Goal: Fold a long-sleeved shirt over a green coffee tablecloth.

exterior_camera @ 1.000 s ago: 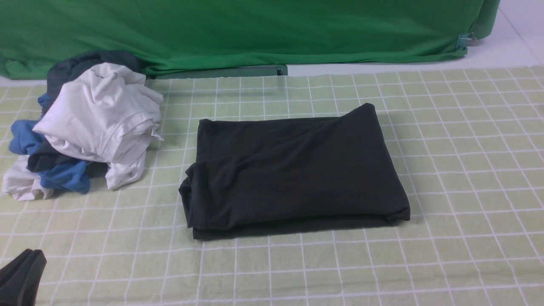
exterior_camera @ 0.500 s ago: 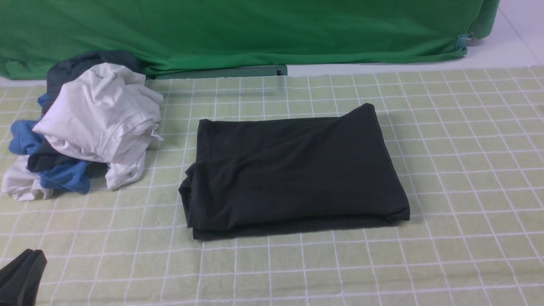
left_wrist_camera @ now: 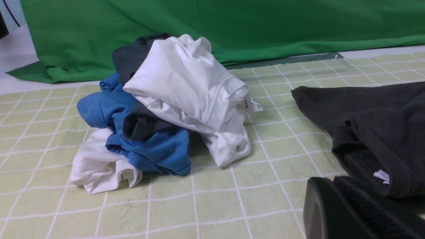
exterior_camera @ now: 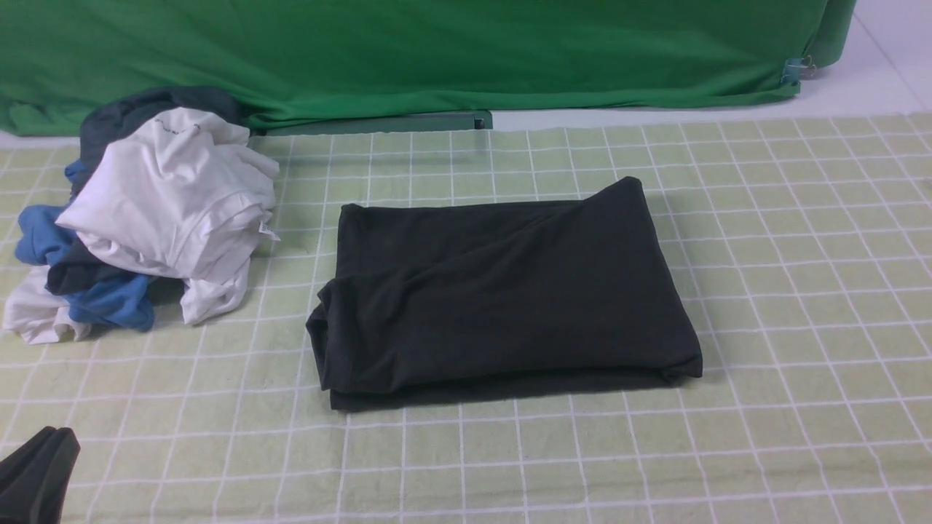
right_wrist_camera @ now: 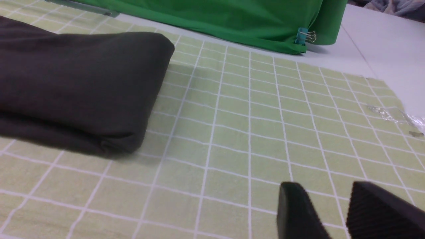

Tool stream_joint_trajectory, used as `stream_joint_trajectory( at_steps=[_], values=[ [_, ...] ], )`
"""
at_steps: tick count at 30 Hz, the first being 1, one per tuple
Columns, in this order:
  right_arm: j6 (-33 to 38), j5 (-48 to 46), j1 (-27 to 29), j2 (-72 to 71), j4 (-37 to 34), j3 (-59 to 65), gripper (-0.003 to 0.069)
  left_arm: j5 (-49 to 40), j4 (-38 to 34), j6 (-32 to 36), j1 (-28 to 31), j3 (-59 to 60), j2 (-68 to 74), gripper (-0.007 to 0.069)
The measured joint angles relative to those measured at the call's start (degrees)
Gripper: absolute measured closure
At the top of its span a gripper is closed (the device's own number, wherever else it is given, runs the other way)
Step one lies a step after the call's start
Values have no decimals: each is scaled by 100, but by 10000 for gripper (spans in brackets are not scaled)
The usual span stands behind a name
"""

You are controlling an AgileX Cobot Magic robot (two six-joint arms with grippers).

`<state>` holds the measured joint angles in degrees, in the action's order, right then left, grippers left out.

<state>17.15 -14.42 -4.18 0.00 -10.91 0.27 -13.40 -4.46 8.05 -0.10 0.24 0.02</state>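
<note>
Folded long-sleeved shirt (exterior_camera: 502,295) lies mid green coffee tablecloth (exterior_camera: 801,291).
Left pincer (exterior_camera: 36,473) at the near left edge, closed, empty — right pincer (right_wrist_camera: 335,212) well above the cloth beside the shirt, fingers apart, holding nothing.

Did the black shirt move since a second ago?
No. The long-sleeved shirt covers the same white squares of the green coffee tablecloth as before.

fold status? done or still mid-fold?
Looks done: the long-sleeved shirt lies as a compact folded rectangle on the green coffee tablecloth. Nothing in hand: left gripper shut and empty, right gripper open, both clear of it. Left: apparently nothing, maybe tidying edges.
</note>
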Motion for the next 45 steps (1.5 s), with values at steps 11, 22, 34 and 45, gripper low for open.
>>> stream_joint_trajectory(
  at_steps=[11,22,34,45],
  values=[
    [-12,0,0,0,0,0,421,0,0,0,0,0,0,610],
    [-12,0,0,0,0,0,421,0,0,98,0,0,0,610],
    [-12,0,0,0,0,0,421,0,0,176,0,0,0,610],
    [-12,0,0,0,0,0,421,0,0,241,0,0,0,610]
  ],
)
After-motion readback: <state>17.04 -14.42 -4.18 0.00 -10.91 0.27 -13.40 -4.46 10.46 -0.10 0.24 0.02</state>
